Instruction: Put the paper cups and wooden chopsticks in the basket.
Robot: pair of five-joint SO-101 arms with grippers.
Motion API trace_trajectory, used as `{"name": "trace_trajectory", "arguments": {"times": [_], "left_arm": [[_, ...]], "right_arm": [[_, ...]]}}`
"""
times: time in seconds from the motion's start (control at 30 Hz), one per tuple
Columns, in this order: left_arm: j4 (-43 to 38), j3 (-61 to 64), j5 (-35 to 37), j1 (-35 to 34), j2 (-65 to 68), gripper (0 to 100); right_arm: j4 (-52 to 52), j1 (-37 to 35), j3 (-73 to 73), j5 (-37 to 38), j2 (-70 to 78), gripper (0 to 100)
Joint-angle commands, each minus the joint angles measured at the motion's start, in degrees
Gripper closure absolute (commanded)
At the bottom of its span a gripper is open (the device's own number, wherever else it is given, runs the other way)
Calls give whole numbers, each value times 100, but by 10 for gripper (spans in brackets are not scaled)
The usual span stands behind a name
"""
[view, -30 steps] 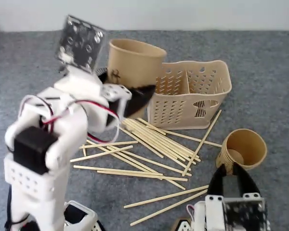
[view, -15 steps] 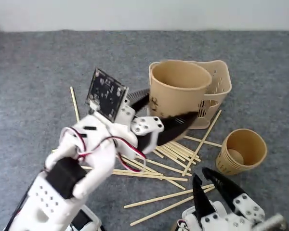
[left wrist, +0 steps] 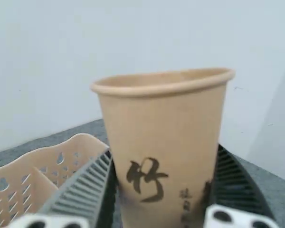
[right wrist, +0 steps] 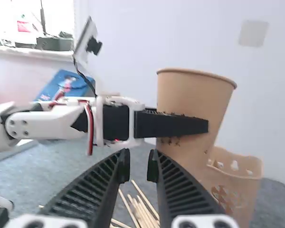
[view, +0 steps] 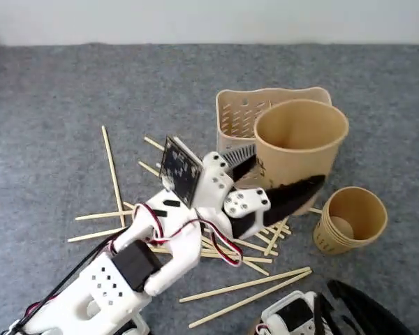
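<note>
A tall paper cup hangs upright over the right part of the beige basket, with my left gripper shut on its lower half. The left wrist view has the cup between both dark fingers, and the basket lies beside and below it. A stack of paper cups stands on the carpet right of the basket. Wooden chopsticks lie scattered in front of the basket. My right gripper is high at the near edge, fingers a narrow gap apart and holding nothing.
A grey carpet covers the table. One loose chopstick lies far to the left. My left arm's white body stretches over the chopstick pile. In the right wrist view, the basket stands behind the held cup.
My left arm has carried the cup from the basket's left side across to above its right part. My right gripper has drawn back toward the near edge.
</note>
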Motion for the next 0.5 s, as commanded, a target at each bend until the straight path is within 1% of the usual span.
{"name": "trace_trajectory", "arguments": {"times": [0.0,0.1,0.3,0.4,0.47], "left_arm": [[-264,-48,62,193,-88,773],[-290,-127,62,290,255,772],[-475,-629,123,290,1512,772],[-466,-1077,651,299,2075,771],[-457,-1376,818,299,2400,770]], "right_arm": [[171,-462,-360,-132,48,916],[171,-532,-615,-132,48,916],[189,-514,-774,-70,40,915],[198,-505,-791,-53,40,915],[207,-505,-905,158,40,915]]}}
